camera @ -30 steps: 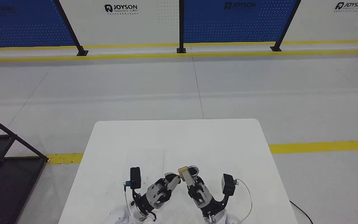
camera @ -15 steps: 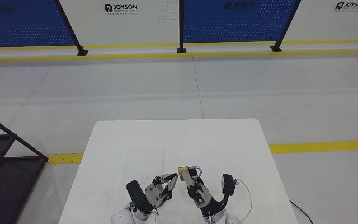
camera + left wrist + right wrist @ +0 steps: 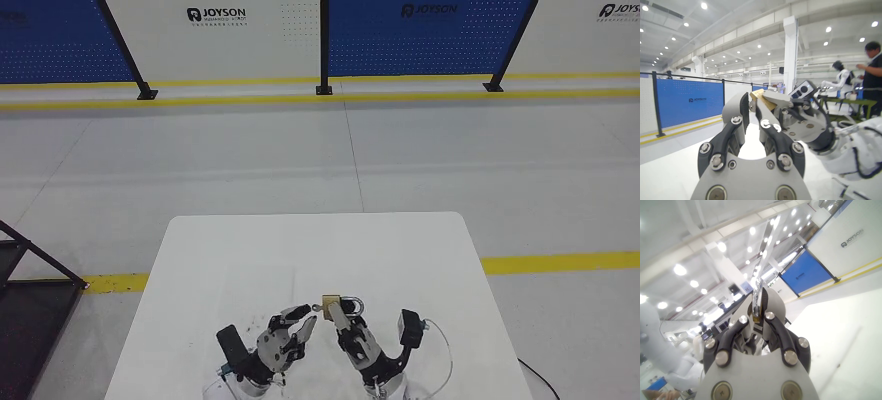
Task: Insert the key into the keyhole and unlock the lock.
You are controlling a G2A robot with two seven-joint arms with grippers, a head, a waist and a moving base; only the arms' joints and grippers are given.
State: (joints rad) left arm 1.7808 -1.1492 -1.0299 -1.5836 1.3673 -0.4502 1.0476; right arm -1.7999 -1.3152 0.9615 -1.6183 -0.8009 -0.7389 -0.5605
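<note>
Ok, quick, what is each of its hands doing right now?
Left gripper: open, fingers apart, right next to the padlock.
Right gripper: closed, holding the padlock.

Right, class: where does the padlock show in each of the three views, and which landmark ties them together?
Top view: padlock above the middle of the visible table, held by the right gripper.
Left wrist view: padlock just past the left gripper, brass body clamped in the right gripper.
Right wrist view: padlock edge-on in the right gripper's own grasp.
Shared landmark: the right gripper gripping it; blue fence panels behind.
</note>
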